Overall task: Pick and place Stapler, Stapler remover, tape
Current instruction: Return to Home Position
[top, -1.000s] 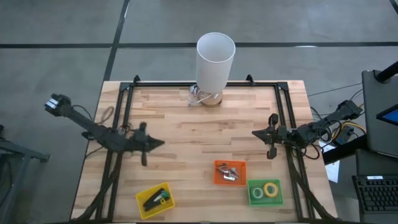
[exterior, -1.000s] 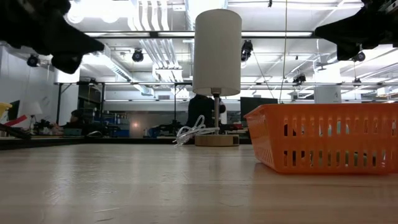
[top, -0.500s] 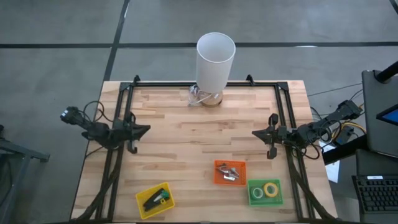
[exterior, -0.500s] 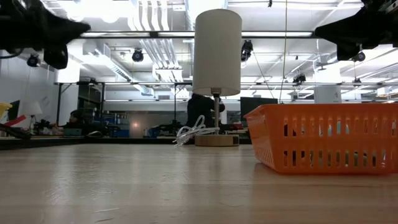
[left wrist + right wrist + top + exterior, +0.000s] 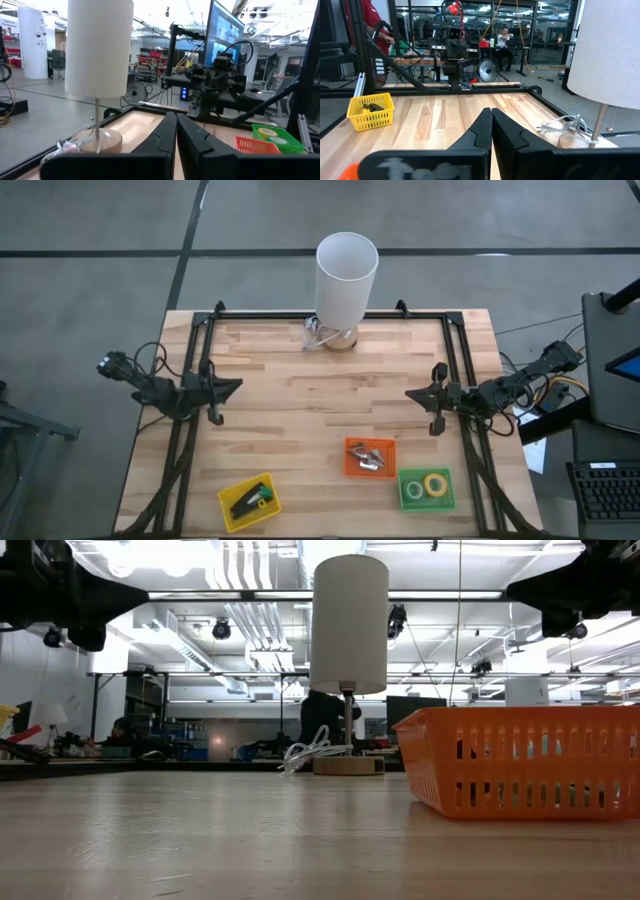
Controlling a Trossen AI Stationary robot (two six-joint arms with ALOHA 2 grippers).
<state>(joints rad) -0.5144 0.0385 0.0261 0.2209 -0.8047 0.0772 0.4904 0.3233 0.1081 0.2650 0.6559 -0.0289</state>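
Jaws on both arms are pressed together and hold nothing.
On the worktop (image 5: 300, 410), the left jaws hang over the left side and the right jaws over the right side. The black stapler (image 5: 245, 500) lies in the yellow basket (image 5: 224, 502). Yellow tape (image 5: 434, 484) and green tape (image 5: 413, 491) lie in the green basket (image 5: 427, 472), just beside the orange basket (image 5: 370, 442). The lamp (image 5: 346, 280) stands at the back.

Even light from above lit the wooden table (image 5: 300, 405) with faint shadows, while ceiling lights (image 5: 240, 575) glared white in the low view.
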